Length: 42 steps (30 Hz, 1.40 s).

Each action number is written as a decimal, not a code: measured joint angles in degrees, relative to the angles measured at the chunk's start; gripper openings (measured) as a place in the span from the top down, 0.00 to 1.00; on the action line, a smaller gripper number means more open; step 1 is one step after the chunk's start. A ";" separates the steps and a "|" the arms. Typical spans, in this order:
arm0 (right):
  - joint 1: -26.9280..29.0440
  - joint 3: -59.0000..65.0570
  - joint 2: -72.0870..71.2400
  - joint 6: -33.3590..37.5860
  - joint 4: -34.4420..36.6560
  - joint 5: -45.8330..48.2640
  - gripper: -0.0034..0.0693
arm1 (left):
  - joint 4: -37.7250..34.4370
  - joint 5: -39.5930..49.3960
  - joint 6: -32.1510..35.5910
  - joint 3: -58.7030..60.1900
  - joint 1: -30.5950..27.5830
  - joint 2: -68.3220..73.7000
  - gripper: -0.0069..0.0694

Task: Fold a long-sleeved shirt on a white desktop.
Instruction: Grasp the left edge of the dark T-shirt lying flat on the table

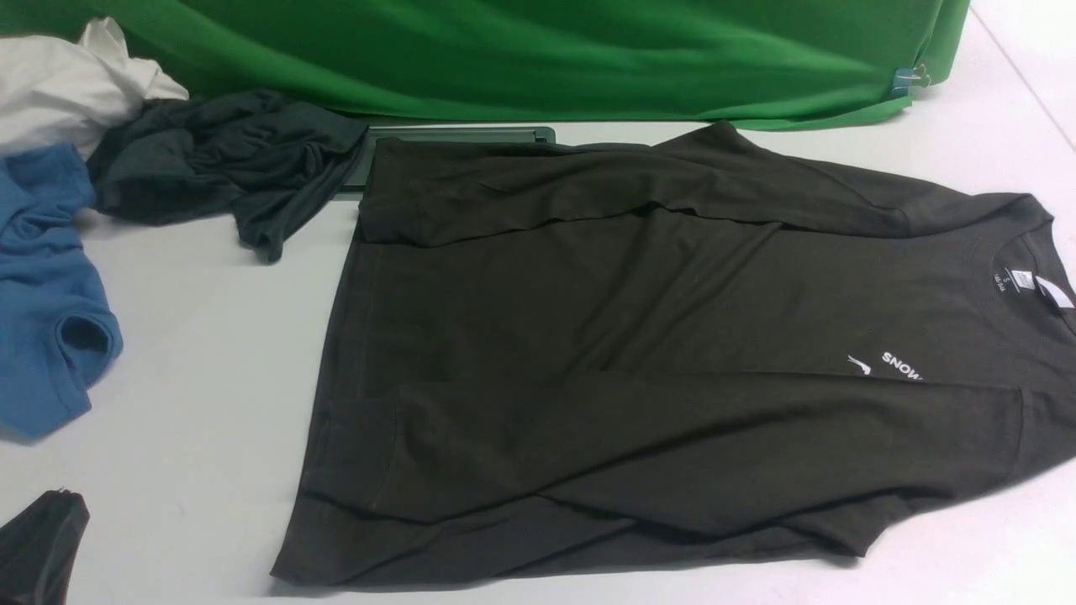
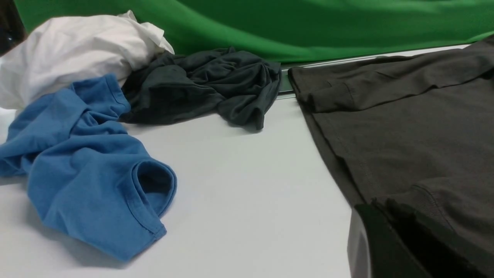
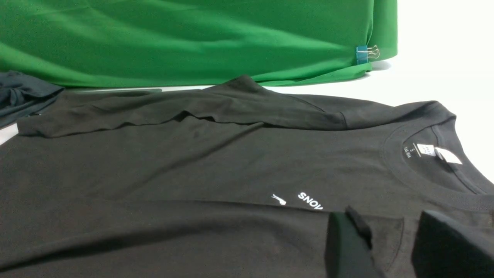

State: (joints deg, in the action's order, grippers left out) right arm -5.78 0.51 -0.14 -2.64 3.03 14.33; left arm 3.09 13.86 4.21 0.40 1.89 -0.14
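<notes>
The long-sleeved shirt (image 1: 630,336) (image 2: 405,127) (image 3: 193,162) lies flat on the white desktop (image 1: 193,353) with its collar to the right and both sleeves folded across the body. Its white lettering (image 1: 901,365) (image 3: 309,200) and neck label (image 1: 1021,279) (image 3: 426,150) face up. My left gripper (image 1: 59,497) (image 2: 382,203) is shut and empty at the near left, apart from the shirt's hem. My right gripper (image 3: 388,216) is open and raised well above the table, off the near side of the shirt, with flat fabric showing between its fingers; the front view does not show it.
A crumpled charcoal garment (image 1: 218,160) (image 2: 200,85), a blue garment (image 1: 42,286) (image 2: 85,166) and a white cloth (image 1: 59,84) lie at the far left. The grey hatch (image 1: 462,133) peeks out behind the shirt. A green backdrop (image 1: 546,50) with a binder clip (image 3: 364,54) closes the back.
</notes>
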 joint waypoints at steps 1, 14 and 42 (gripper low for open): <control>0.00 0.00 0.00 0.00 0.00 0.00 0.62 | 0.00 0.00 0.00 0.00 0.00 0.00 0.88; 0.00 0.00 0.00 0.00 0.00 -22.52 0.62 | -0.15 -17.93 0.00 0.00 0.00 0.00 0.88; 0.00 -42.49 17.83 -10.58 0.24 -22.13 0.62 | -1.68 -16.60 -22.25 -42.33 0.00 20.03 0.88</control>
State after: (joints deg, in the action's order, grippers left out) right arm -5.78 -41.99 17.69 -13.22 3.27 -7.79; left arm 1.41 -2.74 -18.03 -41.93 1.89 19.88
